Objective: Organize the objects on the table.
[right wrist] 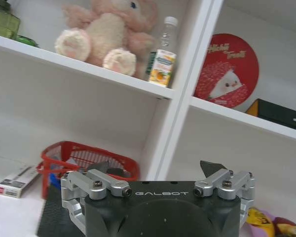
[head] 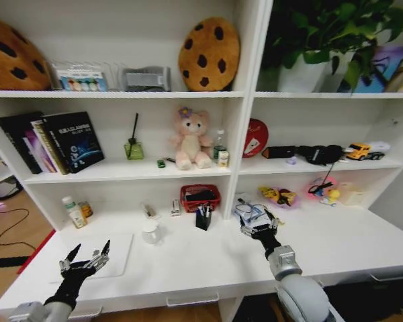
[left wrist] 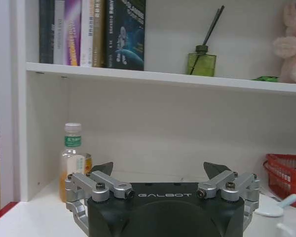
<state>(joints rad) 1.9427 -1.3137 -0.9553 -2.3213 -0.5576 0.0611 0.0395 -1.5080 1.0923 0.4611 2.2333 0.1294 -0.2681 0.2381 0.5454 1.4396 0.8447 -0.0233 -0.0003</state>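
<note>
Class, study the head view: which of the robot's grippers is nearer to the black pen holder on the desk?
The right. The right gripper hovers open just beside the black pen holder, on its right. The left gripper, also open, is far off near the desk's left front edge.

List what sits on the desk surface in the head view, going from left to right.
Bottle → white cup → red basket → black pen holder → yellow toy.
</note>
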